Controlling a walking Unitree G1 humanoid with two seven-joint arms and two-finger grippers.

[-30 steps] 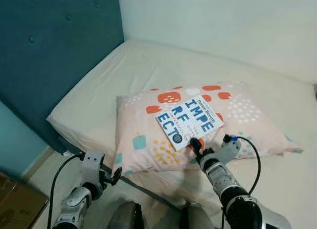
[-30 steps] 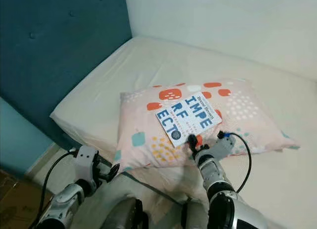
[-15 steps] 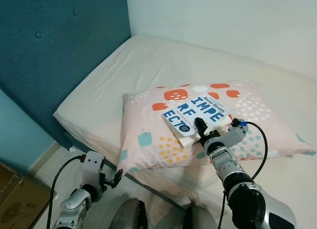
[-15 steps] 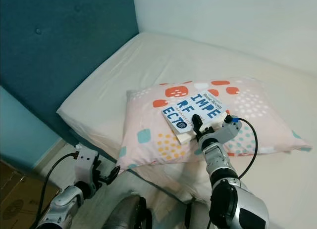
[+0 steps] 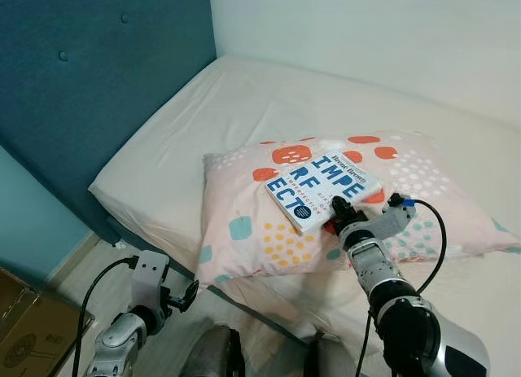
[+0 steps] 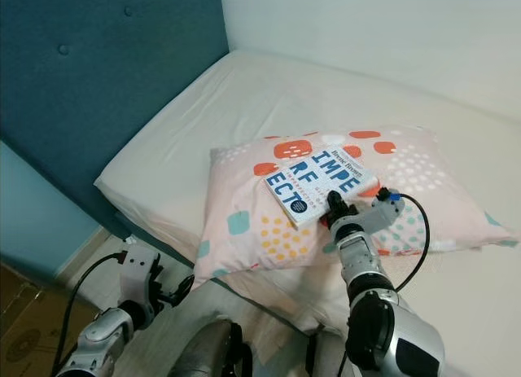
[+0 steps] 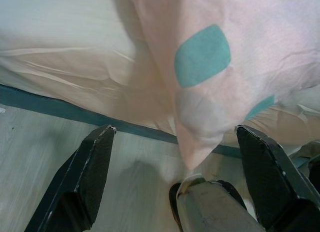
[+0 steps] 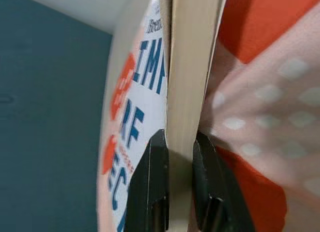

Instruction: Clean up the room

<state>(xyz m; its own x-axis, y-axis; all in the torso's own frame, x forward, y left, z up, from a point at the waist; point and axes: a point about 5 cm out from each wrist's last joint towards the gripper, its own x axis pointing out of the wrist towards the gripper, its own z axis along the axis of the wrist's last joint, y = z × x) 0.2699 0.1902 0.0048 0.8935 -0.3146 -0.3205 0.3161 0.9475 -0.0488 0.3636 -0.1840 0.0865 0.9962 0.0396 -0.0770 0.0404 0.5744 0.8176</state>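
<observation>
A white book (image 5: 324, 190) with blue letters lies on a pink pillow (image 5: 244, 222) patterned with orange and teal spots, on the bed. My right gripper (image 5: 339, 212) is shut on the book's near edge; in the right wrist view its black fingers (image 8: 156, 187) pinch the page block (image 8: 186, 91) from both sides. My left gripper (image 5: 186, 293) hangs open low beside the bed, below the pillow's near corner (image 7: 200, 137), touching nothing.
The cream mattress (image 5: 203, 124) runs to the white wall behind. A teal padded headboard (image 5: 89, 92) stands on the left. Pale wood floor (image 7: 125, 187) lies below the bed edge, with a cardboard box (image 5: 24, 328) at the lower left.
My right gripper has closed on the book's near edge and tipped it up slightly off the pillow. The camera has shifted a little; the left arm stays low.
</observation>
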